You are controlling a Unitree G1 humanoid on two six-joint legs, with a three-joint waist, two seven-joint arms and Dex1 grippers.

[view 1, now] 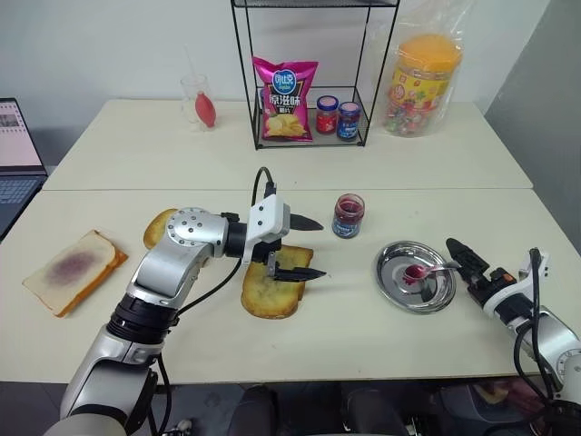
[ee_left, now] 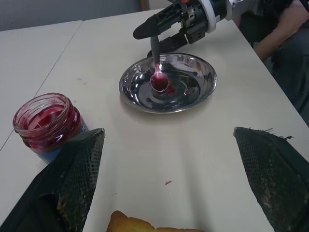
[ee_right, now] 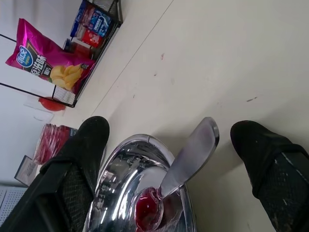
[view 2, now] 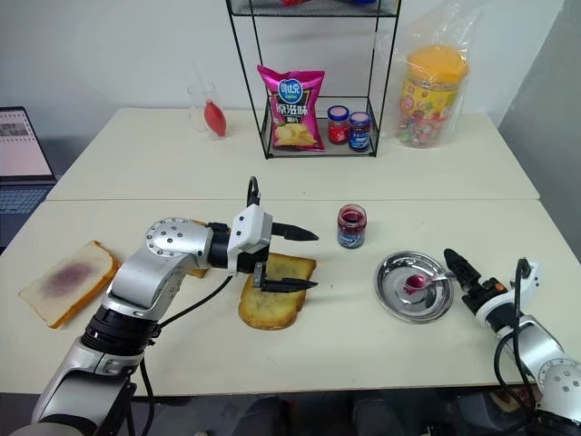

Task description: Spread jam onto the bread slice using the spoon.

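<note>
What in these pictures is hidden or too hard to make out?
- Bread slice: the left gripper and its wrist cover part of it in both eye views.
- Plainer toast: mostly behind the left arm.
- Labels on the lidded jars: too small to read.
- Candy jar: blurred by its plastic bag.

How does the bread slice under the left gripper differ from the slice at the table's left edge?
The bread slice is golden-brown toast with a darker olive-grey centre; the pale slice is soft white bread carrying a purple stain. The bread slice lies beneath the open left gripper near the table's middle; the pale slice lies alone, far from both grippers. Both lie flat on the table.
</note>
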